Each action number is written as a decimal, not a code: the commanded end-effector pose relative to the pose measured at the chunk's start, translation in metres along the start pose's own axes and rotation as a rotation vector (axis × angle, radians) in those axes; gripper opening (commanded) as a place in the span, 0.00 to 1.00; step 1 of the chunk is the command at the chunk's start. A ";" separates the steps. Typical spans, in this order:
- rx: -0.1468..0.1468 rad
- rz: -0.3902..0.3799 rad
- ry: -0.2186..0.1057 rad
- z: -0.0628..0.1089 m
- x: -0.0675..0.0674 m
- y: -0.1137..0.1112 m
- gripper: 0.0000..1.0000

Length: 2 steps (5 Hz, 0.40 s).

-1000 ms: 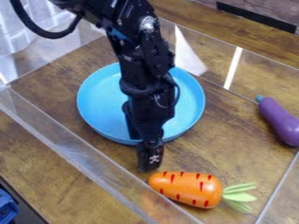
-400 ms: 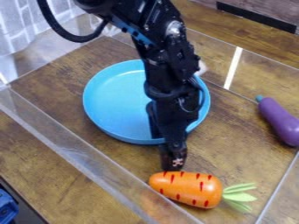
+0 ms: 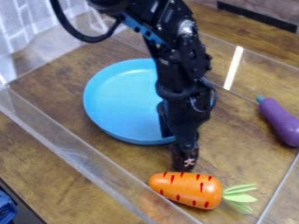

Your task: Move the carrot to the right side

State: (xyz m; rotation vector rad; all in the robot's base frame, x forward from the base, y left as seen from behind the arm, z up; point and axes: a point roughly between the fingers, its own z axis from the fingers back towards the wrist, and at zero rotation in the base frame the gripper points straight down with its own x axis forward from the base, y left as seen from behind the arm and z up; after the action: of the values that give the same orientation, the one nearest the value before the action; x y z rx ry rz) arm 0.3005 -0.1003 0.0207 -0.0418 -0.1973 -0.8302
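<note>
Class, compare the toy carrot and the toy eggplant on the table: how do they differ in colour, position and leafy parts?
The carrot is orange with thin dark lines; the eggplant is plain purple. The carrot lies at the front, just below the gripper; the eggplant lies by the right edge. The carrot's top is light green, the eggplant's darker. Both lie flat on the wooden table.

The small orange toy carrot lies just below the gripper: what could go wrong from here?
1. The gripper hangs right above the small orange toy carrot. The carrot is rounded, so the closing fingers might push it away.
2. The clear plastic wall runs close by; a nudged carrot might end up against it, where it is hard to grasp.
3. The purple toy eggplant already lies on the right, so the carrot might bump it there.
</note>
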 end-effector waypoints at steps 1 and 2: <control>-0.032 -0.066 0.011 -0.009 0.009 -0.017 1.00; -0.034 -0.021 0.009 -0.011 0.018 -0.027 1.00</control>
State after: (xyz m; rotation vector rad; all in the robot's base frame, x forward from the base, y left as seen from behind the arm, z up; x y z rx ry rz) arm 0.3024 -0.1230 0.0185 -0.0575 -0.2002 -0.8429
